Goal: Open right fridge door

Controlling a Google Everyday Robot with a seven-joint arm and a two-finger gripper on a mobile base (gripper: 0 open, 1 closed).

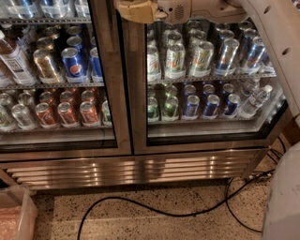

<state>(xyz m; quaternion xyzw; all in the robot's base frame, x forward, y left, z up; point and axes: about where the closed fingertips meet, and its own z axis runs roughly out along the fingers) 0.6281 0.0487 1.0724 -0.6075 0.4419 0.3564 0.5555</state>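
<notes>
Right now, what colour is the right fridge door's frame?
Silver steel, camera view; gripper by right fridge door top.

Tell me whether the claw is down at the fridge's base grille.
No: the claw is at the top of the view, before the right fridge door at its left frame edge, well above the grille.
</notes>
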